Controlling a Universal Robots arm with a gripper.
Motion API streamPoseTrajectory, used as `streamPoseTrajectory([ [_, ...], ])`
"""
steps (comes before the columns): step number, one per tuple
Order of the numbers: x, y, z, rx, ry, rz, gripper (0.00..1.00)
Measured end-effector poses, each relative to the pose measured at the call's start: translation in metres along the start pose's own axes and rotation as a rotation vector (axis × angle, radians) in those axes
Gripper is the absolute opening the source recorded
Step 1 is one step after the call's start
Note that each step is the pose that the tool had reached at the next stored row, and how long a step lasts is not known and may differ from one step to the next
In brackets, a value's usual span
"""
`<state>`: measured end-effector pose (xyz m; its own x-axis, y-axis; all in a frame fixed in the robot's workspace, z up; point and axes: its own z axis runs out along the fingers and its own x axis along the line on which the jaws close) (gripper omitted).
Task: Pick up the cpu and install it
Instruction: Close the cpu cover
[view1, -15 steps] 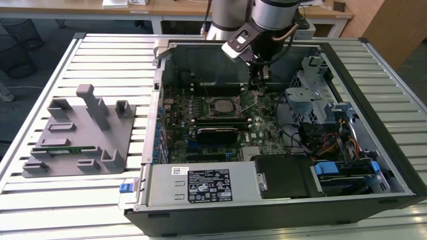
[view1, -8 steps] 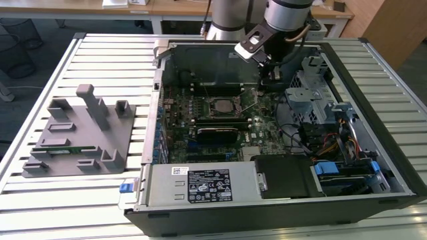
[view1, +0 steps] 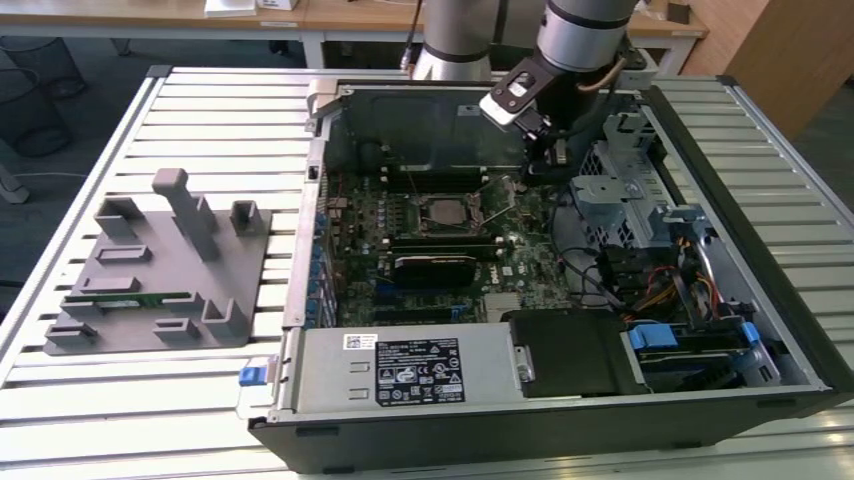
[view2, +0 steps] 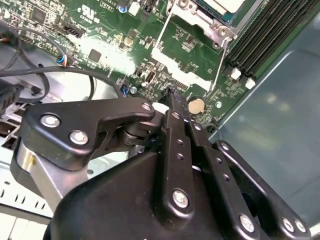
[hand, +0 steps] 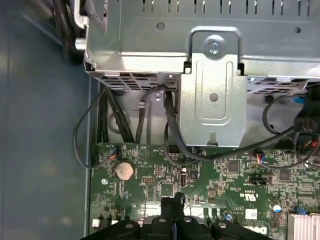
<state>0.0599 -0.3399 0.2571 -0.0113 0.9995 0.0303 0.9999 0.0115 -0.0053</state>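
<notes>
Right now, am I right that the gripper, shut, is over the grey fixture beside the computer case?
Not quite: the gripper is shut, but it is inside the open computer case, over the green motherboard by the coin battery, not over the grey fixture. The exterior view shows the place; the second wrist view shows the board.

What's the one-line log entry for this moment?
black tool: shut, empty | near: green motherboard | silver square cpu: on board, not held

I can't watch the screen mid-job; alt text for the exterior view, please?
The arm reaches into an open computer case lying on a slatted table, its end effector low over the motherboard, to the exterior view's right of the socket. A grey fixture sits on the exterior view's left.
</notes>
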Motion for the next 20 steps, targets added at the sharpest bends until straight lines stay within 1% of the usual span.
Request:
streamPoseTrajectory([
  [7,0.0004,0.0006,0.0129,0.0003,0.0,-0.002,0.11],
  [9,0.0003,0.0006,0.0155,0.0003,0.0002,-0.003,0.11],
  [12,0.0003,-0.0007,0.0163,0.0004,0.0003,-0.003,0.11],
  [20,0.0008,-0.0124,0.0164,0.0003,0.0006,-0.003,0.11],
])
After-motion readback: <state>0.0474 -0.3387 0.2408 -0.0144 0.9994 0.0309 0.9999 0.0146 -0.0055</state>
